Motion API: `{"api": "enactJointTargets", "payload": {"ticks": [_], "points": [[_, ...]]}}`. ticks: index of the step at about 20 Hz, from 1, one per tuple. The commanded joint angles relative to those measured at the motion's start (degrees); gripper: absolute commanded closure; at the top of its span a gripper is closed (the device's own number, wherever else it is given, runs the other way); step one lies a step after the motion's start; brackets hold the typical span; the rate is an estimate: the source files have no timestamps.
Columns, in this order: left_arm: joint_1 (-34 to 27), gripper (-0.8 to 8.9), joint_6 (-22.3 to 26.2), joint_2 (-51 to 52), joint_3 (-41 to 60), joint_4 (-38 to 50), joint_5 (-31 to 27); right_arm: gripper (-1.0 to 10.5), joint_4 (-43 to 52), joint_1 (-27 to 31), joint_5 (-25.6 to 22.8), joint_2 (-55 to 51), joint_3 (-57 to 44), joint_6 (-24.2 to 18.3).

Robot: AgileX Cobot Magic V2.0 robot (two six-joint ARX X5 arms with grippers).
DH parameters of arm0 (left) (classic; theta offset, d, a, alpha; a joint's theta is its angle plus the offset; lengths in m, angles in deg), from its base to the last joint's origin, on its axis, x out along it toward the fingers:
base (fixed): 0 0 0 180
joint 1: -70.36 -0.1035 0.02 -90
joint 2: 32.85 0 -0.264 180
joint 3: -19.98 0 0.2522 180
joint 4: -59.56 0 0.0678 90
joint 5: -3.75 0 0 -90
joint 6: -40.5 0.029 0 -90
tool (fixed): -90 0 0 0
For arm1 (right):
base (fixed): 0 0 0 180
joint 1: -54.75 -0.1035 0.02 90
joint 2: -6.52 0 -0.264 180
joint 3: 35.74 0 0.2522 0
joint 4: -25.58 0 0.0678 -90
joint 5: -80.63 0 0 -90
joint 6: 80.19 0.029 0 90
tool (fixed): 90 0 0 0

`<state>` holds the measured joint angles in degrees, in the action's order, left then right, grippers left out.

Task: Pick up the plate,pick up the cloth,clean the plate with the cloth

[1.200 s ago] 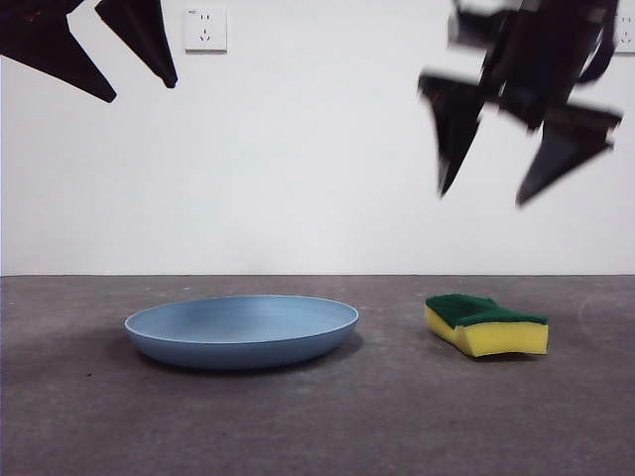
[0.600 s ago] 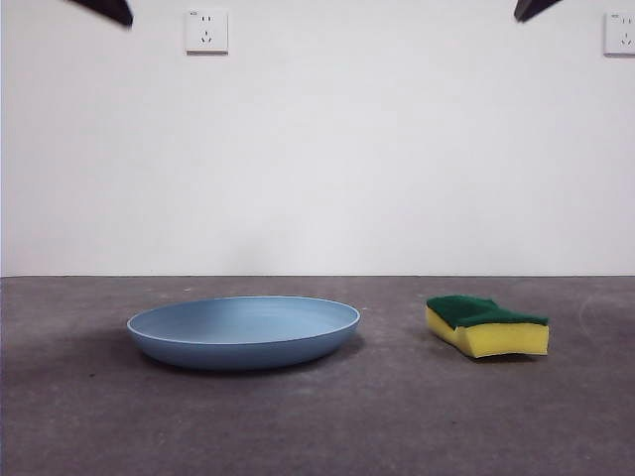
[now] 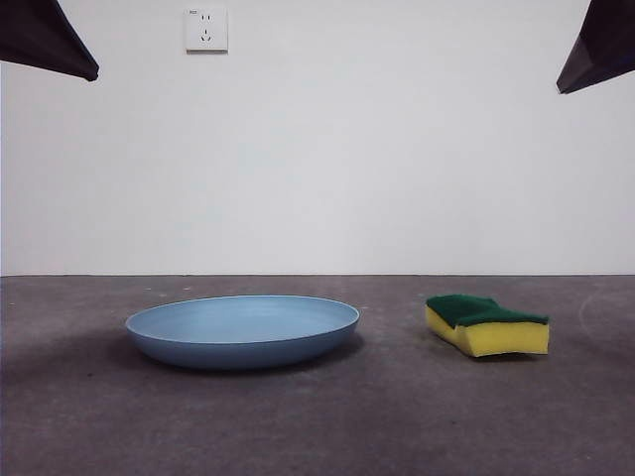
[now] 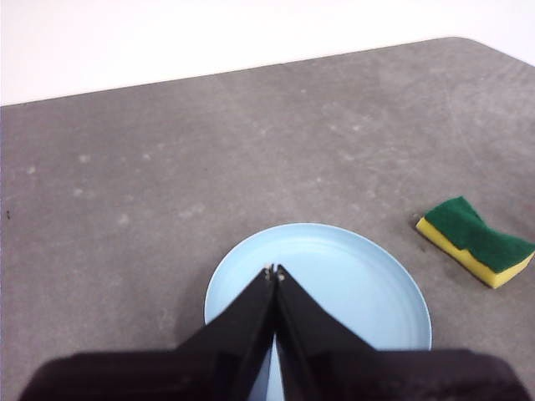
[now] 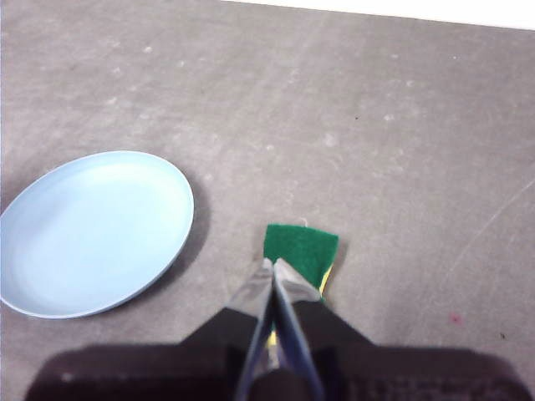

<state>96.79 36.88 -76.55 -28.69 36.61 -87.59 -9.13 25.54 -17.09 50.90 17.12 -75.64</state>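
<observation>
The plate (image 3: 242,330) sat flat on the grey counter (image 3: 327,426), lower left of center in the front view, w/ the cloth (image 3: 487,324) (really a yellow sponge, green scouring face up) well apart from it at lower right. Neither was touched. In the left wrist view the left pincer (image 4: 274,271) hung above the plate (image 4: 351,284), jaws pressed together, nothing between them; the cloth (image 4: 476,241) lay off at mid-right of that frame. In the right wrist view the right pincer (image 5: 272,264) hung over the cloth (image 5: 301,249), jaws likewise together and empty, plate (image 5: 92,230) at left. In the front view only dark arm tips showed, one in each top corner. A wall socket (image 3: 206,29) sat at upper left.
</observation>
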Motion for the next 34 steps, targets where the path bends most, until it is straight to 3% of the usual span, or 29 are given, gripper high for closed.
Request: {"api": "enactJointTargets", "payload": {"ticks": [1,10,12,13,17,21,27,34], "points": [[0.2,8.17,0.3,-0.4,0.2,-0.9,-0.1,9.5,0.4,0.0,-0.1,-0.2,-0.5,0.3],[0.5,8.17,0.6,0.1,0.2,-1.2,-0.3,9.5,0.3,0.0,-0.1,-0.2,-0.5,0.3],[0.0,8.17,6.5,2.1,0.2,-1.0,-2.0,9.5,0.3,0.0,-0.1,-0.2,-0.5,0.3],[-0.5,8.17,6.7,3.0,0.2,-1.0,-1.6,9.5,0.3,0.0,-0.1,-0.2,-0.5,0.3],[-6.5,8.17,5.6,8.8,6.1,5.5,-1.1,9.5,0.3,0.0,-0.1,-0.2,-0.5,0.3],[-13.1,8.17,0.2,20.5,19.2,12.2,0.3,9.5,0.3,0.0,-0.1,-0.2,-0.5,0.3],[-19.5,8.17,-1.4,37.3,31.7,10.7,0.3,9.5,0.3,0.0,-0.1,-0.2,-0.5,0.3],[-22.5,8.17,-1.2,43.3,33.6,0.3,0.2,9.5,0.3,0.0,-0.1,-0.2,-0.5,0.3]]}}
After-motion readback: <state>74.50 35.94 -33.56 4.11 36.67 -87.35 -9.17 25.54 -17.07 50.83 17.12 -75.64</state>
